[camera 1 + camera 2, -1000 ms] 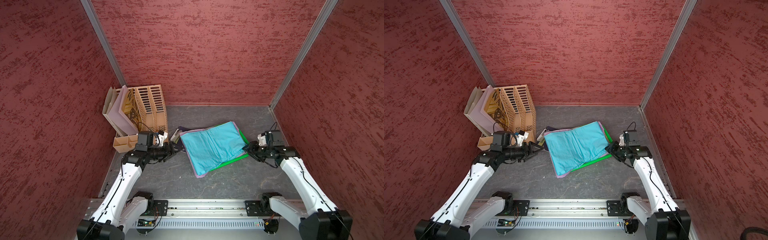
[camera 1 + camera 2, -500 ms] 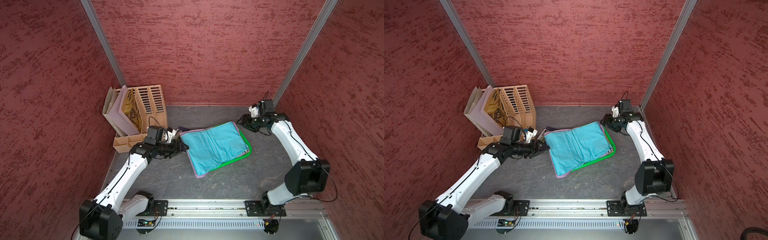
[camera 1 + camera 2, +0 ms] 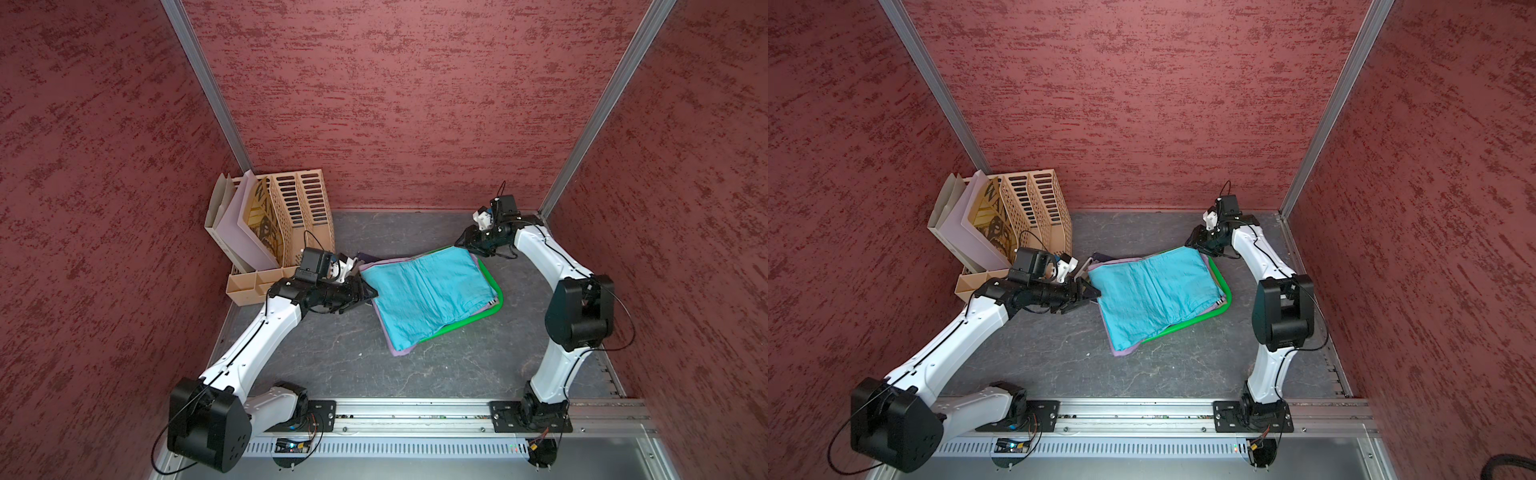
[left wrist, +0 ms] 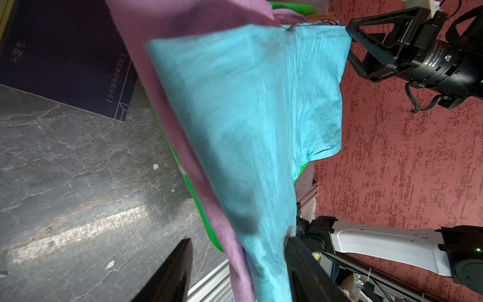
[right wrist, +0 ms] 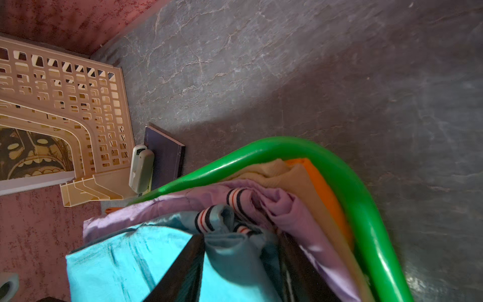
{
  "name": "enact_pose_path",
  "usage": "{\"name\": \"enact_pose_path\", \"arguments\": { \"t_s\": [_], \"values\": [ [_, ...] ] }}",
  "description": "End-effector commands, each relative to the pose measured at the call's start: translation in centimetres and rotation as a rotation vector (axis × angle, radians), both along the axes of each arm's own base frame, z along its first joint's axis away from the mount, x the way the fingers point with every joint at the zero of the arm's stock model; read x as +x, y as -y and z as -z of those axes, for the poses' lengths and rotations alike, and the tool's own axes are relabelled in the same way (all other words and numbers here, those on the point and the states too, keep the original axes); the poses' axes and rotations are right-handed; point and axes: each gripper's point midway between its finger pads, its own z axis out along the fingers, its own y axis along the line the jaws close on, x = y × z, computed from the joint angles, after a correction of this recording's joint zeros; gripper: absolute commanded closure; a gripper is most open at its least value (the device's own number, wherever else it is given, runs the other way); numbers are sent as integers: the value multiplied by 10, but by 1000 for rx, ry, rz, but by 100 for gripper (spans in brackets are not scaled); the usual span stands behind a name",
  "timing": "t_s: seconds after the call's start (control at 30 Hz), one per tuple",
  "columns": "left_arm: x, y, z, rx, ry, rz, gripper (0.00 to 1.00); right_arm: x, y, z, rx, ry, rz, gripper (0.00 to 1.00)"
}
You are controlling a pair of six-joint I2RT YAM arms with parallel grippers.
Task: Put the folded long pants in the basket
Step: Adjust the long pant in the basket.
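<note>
The teal pants [image 3: 428, 291] [image 3: 1154, 291] lie on top of the lilac pants [image 3: 397, 352], which lie over the green basket [image 3: 496, 299] [image 3: 1225, 295]. The right wrist view shows khaki pants [image 5: 295, 177] and orange pants [image 5: 321, 188] underneath, inside the basket rim [image 5: 366, 209]. My right gripper [image 3: 463, 243] [image 5: 240, 238] is at the stack's far right corner, closing on the teal pants' bunched waistband. My left gripper [image 3: 368, 297] [image 4: 237, 238] is open at the stack's left edge. One finger is above the teal cloth [image 4: 248, 117], the other stands over the floor.
A beige file organiser [image 3: 291, 216] with folders stands in the back left corner. A dark book [image 4: 65, 52] lies on the floor by the stack's left edge, partly under the lilac cloth. A white stapler-like device [image 5: 141, 167] stands beside it. Red walls enclose three sides.
My right arm swung from the basket's near right side to its far right corner and is closing on the teal waistband. My left gripper moved right, up to the stack's left edge.
</note>
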Motion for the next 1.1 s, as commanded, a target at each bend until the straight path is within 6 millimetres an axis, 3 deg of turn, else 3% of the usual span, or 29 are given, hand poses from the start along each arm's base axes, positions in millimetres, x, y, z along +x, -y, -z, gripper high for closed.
{"name": "enact_pose_path", "arguments": {
  "t_s": [0.0,0.17,0.43,0.5,0.67,0.77,0.93,0.97,1.07],
  "values": [
    [12,2,-11,5,63,9,40,10,-8,-12,17,43,-29,71],
    [17,2,-15,13,71,10,43,17,11,-24,-77,107,29,94],
    [20,1,-27,36,97,20,44,27,50,-25,-135,101,160,100],
    [21,4,-38,19,119,34,46,29,48,-26,-104,117,163,100],
    [16,39,-63,-66,163,165,59,33,35,-18,-24,106,138,100],
    [7,70,-58,-44,158,262,72,35,32,-14,-7,102,131,100],
    [-18,86,-23,-29,100,305,93,33,32,-9,-16,75,128,92],
    [-25,85,-16,-37,90,306,94,33,34,-9,-19,77,132,86],
    [-42,76,18,-20,32,277,94,31,38,-17,-38,76,144,56]
  ]
}}
